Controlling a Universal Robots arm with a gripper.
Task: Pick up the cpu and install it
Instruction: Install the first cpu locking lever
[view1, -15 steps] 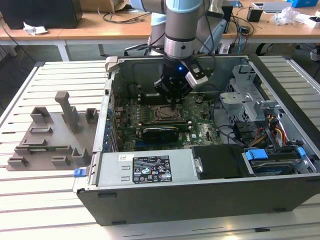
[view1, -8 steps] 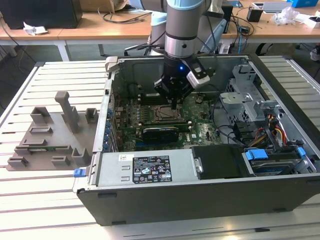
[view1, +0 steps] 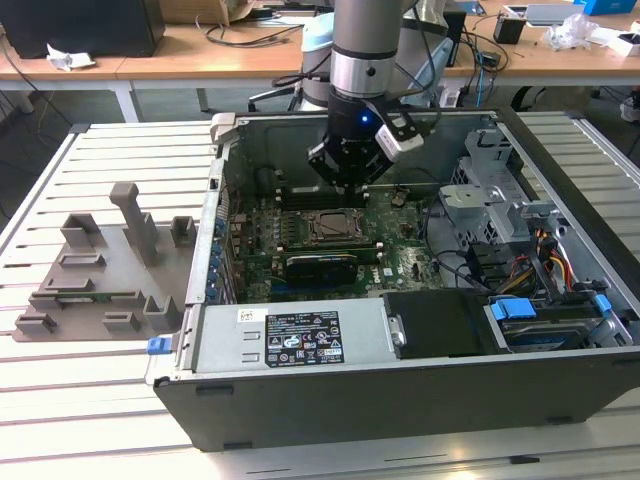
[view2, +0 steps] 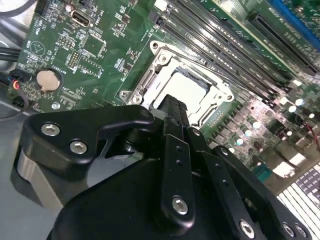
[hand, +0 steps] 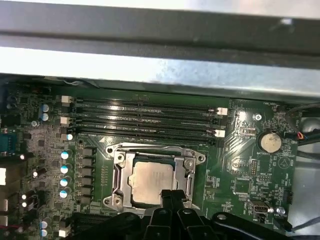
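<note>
So we've got the cpu (hand: 152, 181) sitting in the motherboard socket (hand: 154, 172), gripper (hand: 172, 196) at its 6 o'clock edge, fingers pinched together, empty. We'd check it's flush.

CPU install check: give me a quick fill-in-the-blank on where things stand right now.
1. The cpu lies inside the motherboard's ____.
2. The gripper hangs above the open computer ____.
3. The round coin battery sits on the green ____.

Missing words: socket; case; motherboard
</note>
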